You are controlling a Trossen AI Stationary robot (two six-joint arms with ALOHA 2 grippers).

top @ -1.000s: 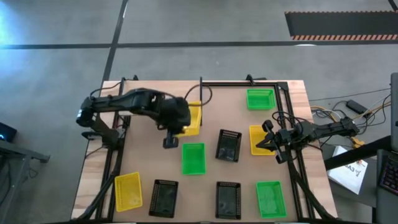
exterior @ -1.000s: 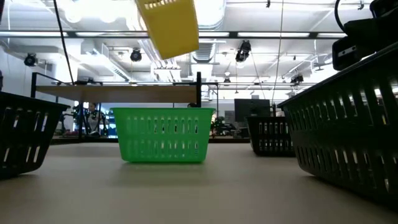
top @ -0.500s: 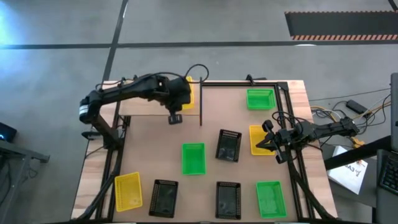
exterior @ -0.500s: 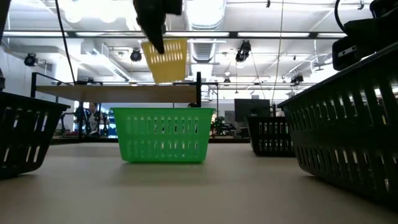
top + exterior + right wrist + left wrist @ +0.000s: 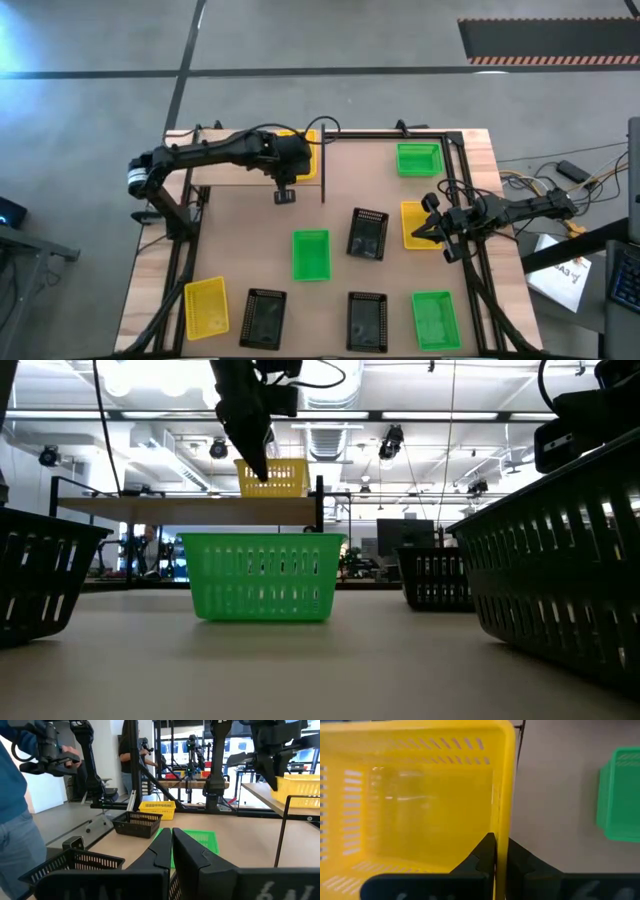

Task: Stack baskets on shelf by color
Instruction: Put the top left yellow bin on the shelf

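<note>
My left gripper [image 5: 291, 163] is over the shelf [image 5: 235, 172] at the table's far left, shut on a yellow basket [image 5: 307, 150]. In the low view this yellow basket [image 5: 272, 477] stands level, its bottom at the shelf [image 5: 190, 510] top; whether it rests there, I cannot tell. My right gripper [image 5: 429, 228] waits shut at the table's right, beside a second yellow basket [image 5: 413, 224]. A third yellow basket [image 5: 205, 305] lies on the tabletop near the near left corner. Three green baskets [image 5: 310, 253] and three black baskets [image 5: 368, 232] also lie flat on the tabletop. My left gripper [image 5: 499, 852] pinches one side wall of the yellow basket at its rim [image 5: 502, 827], one finger [image 5: 485, 852] inside the basket and the other outside. The fingers come from above, pointing down. The basket hangs level and upright in the hold.
The shelf's thin black frame and a black upright post [image 5: 323, 160] stand right next to the held basket. A green basket [image 5: 418, 158] sits at the far right. Near the table's front edge lie two black baskets [image 5: 265, 318] and a green basket [image 5: 433, 318]. People stand in the room beyond.
My left gripper has carried the yellow basket from above the table's middle toward the far edge and down onto the shelf's level. The basket, tilted and high a second ago, now stands level at the shelf top. The gripper has stayed shut on it.
</note>
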